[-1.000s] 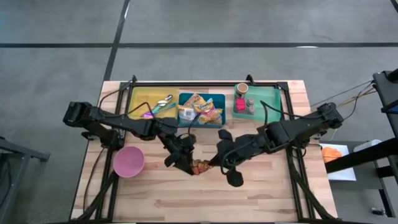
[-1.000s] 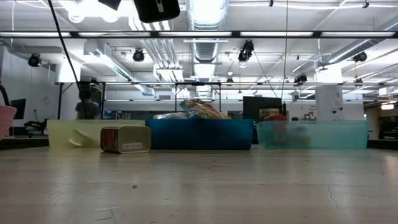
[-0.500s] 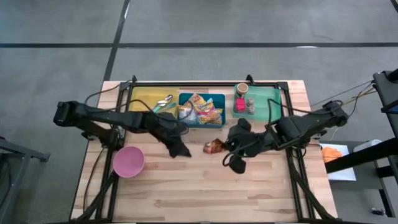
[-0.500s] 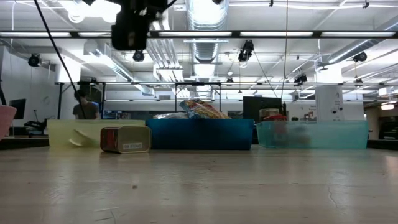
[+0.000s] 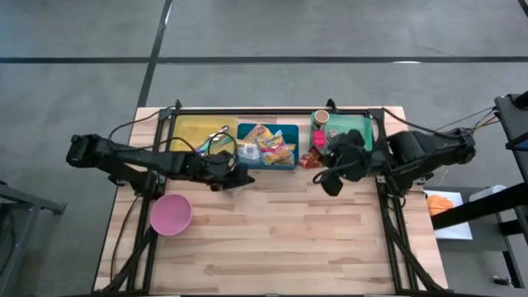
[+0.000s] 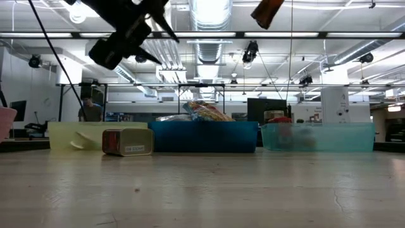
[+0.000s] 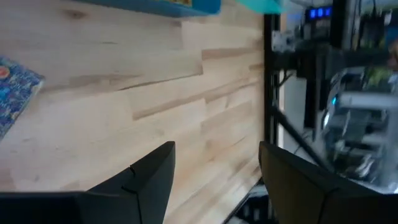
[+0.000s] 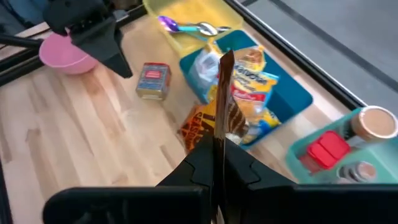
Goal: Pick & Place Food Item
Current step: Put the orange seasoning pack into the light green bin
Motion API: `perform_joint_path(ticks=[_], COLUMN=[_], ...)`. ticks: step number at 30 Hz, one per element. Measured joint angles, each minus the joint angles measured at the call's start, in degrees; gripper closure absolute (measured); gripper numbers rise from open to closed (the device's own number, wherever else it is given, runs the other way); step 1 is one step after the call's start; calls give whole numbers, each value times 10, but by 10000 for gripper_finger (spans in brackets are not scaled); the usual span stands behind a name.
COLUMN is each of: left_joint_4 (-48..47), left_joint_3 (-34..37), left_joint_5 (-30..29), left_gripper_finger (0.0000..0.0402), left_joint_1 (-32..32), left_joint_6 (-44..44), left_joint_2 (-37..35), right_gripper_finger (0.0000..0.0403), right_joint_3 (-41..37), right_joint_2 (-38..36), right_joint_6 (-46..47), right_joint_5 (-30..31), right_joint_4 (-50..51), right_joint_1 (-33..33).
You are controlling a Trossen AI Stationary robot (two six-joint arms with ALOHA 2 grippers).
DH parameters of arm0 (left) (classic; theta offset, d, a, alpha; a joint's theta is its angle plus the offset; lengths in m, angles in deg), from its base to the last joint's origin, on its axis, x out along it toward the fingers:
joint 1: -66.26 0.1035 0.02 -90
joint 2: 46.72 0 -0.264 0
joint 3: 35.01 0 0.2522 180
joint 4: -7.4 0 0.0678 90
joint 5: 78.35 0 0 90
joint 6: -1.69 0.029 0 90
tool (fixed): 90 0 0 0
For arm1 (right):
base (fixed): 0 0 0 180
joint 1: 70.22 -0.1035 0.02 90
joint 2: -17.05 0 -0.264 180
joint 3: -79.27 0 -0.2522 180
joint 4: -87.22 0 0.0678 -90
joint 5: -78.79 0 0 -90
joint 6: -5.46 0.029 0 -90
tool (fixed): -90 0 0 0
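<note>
High view shows the right gripper [image 5: 318,159] raised over the tabletop [image 5: 272,235], at about one o'clock from its middle, just in front of the blue bin [image 5: 268,146] and the green bin [image 5: 351,132]. Its jaws are clamped tight on a brown snack packet [image 8: 224,106], which stands up on edge between them above the blue bin's near corner. The left gripper [image 5: 235,177] hovers at about eleven o'clock, in front of the yellow bin [image 5: 194,132], its jaws apart and empty. A small red tin [image 8: 153,81] sits beside that bin. A pink bowl [image 5: 171,214] rests at nine o'clock.
</note>
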Motion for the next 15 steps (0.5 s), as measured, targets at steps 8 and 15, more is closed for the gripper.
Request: perform_joint_path(ticks=[8, 15], left_joint_4=[36, 37], left_joint_3=[32, 32], left_joint_5=[-9, -26], left_gripper_finger=[165, 165], left_joint_1=[0, 0], left_joint_6=[-103, -105], left_joint_2=[6, 7], right_gripper_finger=[395, 395], right_joint_3=[0, -7], right_joint_2=[-23, -27], right_joint_6=[9, 84], right_joint_5=[18, 26], right_joint_4=[45, 164], right_joint_1=[42, 99])
